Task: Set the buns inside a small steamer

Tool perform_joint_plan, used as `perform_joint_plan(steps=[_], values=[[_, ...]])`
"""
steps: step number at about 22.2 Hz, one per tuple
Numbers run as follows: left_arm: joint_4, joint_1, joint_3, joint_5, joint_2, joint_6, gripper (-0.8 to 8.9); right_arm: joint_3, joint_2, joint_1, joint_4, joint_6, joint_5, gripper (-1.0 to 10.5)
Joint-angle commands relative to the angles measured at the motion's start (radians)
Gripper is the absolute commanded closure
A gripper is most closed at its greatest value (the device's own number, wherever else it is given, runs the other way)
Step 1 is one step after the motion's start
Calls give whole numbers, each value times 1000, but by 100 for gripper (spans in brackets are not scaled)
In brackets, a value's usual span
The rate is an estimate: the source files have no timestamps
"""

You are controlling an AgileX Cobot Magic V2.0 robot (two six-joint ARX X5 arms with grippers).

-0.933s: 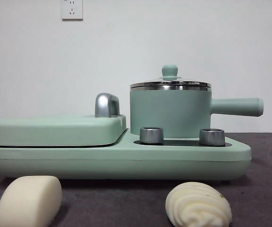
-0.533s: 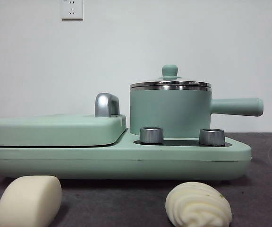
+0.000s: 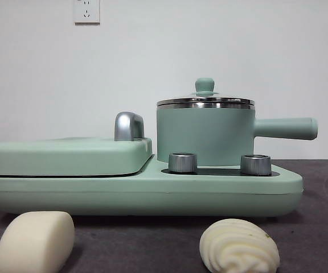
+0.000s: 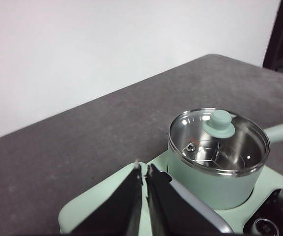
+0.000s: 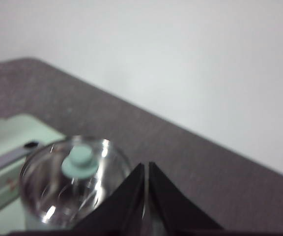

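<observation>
Seeing buns: we've got smooth bun [image 3: 34, 242] and swirled bun [image 3: 239, 246] on the table.
Steamer [image 3: 205, 132]: lid on.
Left gripper [image 4: 144, 173], right gripper [image 5: 145, 172]: clenched, empty.

You will find no readable text, label, brand, number or sign in any view. The steamer [image 3: 205, 135], its lid [image 4: 219, 140] and the green base [image 3: 141, 190] carry no lettering you can make out. The two steel knobs [image 3: 183, 162] show no legible scale or marking from the front; from the left wrist view their tops are too small and dark to read. The wall sockets [image 3: 86, 11] show only their slot openings, no print. The two buns [image 3: 35, 242] are unmarked.
</observation>
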Motion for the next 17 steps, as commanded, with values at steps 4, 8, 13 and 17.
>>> perform_joint_plan(steps=[4, 8, 13, 17], values=[[2, -34, 19, 4, 18, 48, 735, 14, 17, 16, -168, 29, 5, 932], [-8, -51, 19, 4, 19, 48, 585, 14, 17, 18, -228, 31, 4, 818], [-19, -74, 19, 4, 19, 46, 587, 14, 16, 18, -230, 31, 5, 642], [-18, -85, 19, 3, 20, 47, 592, 14, 16, 18, -230, 33, 5, 627]])
